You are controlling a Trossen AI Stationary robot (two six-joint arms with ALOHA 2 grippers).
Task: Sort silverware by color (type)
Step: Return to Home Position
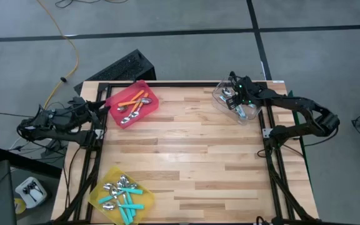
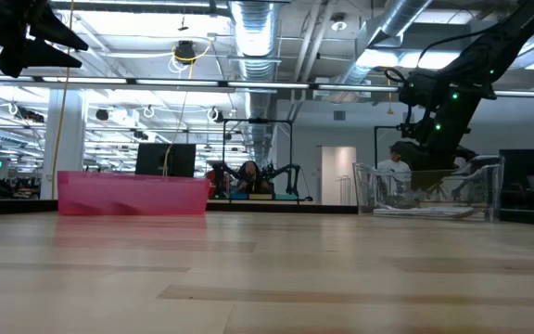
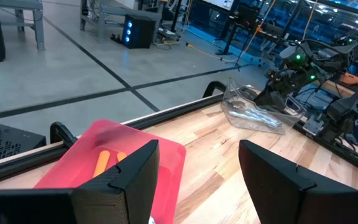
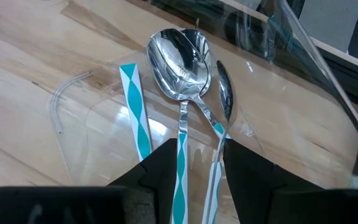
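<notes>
Three spoons and one more piece with teal-and-white striped handles (image 4: 182,93) lie flat on the floor of the clear bin (image 1: 237,105) at the table's far right. My right gripper (image 4: 201,158) hangs over them, slanting down, open. Its fingers stand on either side of two handles, whose near ends are hidden beneath it. Orange-handled spoons (image 1: 133,100) lie in the red bin (image 1: 144,87) at the far left. Teal-handled spoons (image 1: 125,199) lie in the yellow bin (image 1: 102,190) at the near left. My left gripper (image 3: 197,174) waits open, above the table's left edge by the red bin.
A wide stretch of bare wooden table (image 1: 192,150) lies between the three bins. The black frame rails (image 1: 270,162) run along the left and right edges. Beyond the far edge, people sit in the room (image 2: 248,176).
</notes>
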